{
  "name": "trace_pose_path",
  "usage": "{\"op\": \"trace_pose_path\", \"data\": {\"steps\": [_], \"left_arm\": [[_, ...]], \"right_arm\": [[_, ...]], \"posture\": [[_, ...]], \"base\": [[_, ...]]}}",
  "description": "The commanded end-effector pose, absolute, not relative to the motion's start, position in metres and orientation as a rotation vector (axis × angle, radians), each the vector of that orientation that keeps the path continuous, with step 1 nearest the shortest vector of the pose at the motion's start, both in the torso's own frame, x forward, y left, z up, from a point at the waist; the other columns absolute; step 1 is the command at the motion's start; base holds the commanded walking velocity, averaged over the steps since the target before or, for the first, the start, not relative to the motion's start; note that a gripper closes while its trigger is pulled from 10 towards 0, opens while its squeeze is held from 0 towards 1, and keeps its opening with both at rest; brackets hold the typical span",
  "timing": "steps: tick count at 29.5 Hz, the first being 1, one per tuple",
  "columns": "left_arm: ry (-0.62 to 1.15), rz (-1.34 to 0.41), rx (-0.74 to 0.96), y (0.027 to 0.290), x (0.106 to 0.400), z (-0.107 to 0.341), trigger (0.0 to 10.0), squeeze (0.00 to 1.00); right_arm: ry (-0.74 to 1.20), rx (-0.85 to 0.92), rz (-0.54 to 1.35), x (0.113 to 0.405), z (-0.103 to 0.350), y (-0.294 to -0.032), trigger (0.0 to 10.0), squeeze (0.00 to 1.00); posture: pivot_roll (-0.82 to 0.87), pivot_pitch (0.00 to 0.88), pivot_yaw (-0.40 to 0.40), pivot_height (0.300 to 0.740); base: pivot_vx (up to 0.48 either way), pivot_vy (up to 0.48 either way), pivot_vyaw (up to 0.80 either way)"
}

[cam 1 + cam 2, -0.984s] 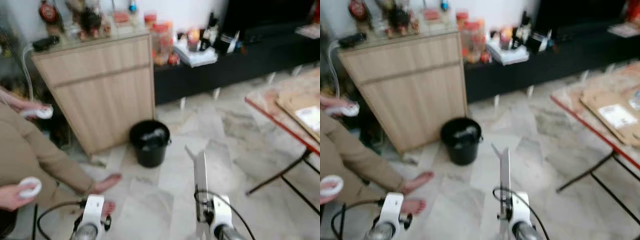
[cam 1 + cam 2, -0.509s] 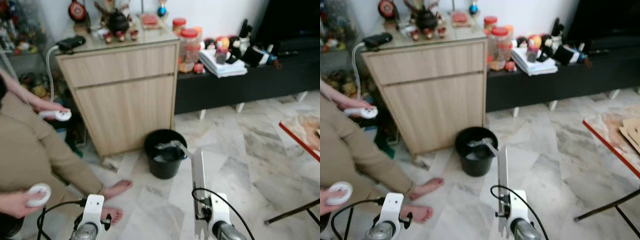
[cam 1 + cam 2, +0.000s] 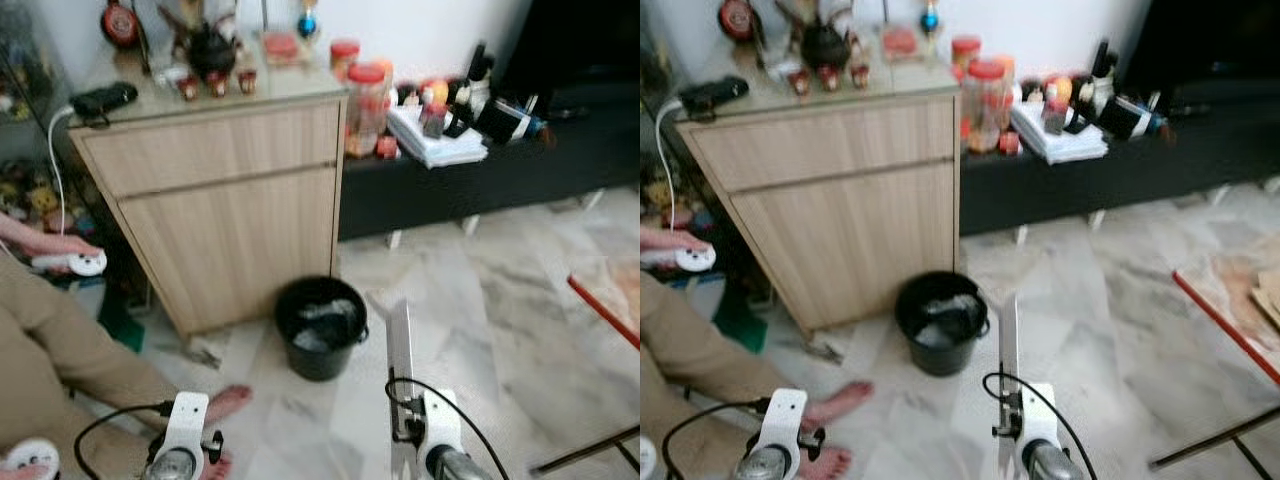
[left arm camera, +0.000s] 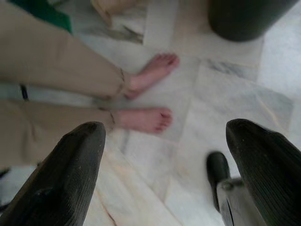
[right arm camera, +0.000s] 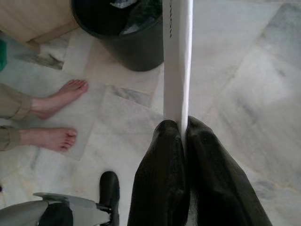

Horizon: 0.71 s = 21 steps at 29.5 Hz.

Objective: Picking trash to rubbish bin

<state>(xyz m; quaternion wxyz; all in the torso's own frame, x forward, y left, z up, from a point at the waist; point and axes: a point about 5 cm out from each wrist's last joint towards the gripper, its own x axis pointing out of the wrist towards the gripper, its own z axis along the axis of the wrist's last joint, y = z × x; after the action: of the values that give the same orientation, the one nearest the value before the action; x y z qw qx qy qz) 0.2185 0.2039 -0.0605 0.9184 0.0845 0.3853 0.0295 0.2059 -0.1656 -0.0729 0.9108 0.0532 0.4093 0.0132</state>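
My right gripper [image 5: 181, 136] has its two black fingers pressed together on a flat white strip of card or plastic [image 5: 177, 56], held upright and sticking out ahead of me. The round black plastic rubbish bin [image 3: 320, 325], already lined with crumpled stuff, stands on the marble floor [image 3: 480, 320] just in front of the light wooden cabinet [image 3: 230, 200], near the strip's far end. So the trash is picked up; I judge carrying it over the rim and dropping it remains. My left gripper [image 4: 164, 169] hangs idle, fingers spread, above a seated person's bare feet [image 4: 146, 117].
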Motion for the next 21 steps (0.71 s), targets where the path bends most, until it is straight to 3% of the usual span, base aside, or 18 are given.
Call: {"op": "trace_pose_path", "data": {"steps": [1,7,18,21], "left_arm": [[0.79,0.054,0.163,0.1987,0.2178,-0.0616,10.0,0.0],[0.79,0.059,0.163,0.2,0.2177,-0.0615,10.0,0.0],[0.788,0.06,0.163,0.1999,0.2185,-0.061,10.0,0.0],[0.787,0.061,0.162,0.2001,0.2189,-0.0608,10.0,0.0]], "right_arm": [[0.852,0.125,-0.02,0.2022,-0.0742,-0.1757,10.0,0.0],[0.852,0.148,-0.02,0.2019,-0.0746,-0.1736,10.0,0.0],[0.845,0.109,0.026,0.2027,-0.0739,-0.1704,10.0,0.0],[0.849,0.111,0.014,0.2021,-0.0745,-0.1706,10.0,0.0]], "posture": [[0.04,0.059,0.006,0.74],[0.04,0.067,0.006,0.74],[0.05,0.073,0.007,0.74],[0.05,0.074,0.007,0.74]], "base": [[0.352,0.0,0.0],[0.418,0.0,-0.27],[0.412,0.0,0.0],[0.355,0.0,0.79]]}}
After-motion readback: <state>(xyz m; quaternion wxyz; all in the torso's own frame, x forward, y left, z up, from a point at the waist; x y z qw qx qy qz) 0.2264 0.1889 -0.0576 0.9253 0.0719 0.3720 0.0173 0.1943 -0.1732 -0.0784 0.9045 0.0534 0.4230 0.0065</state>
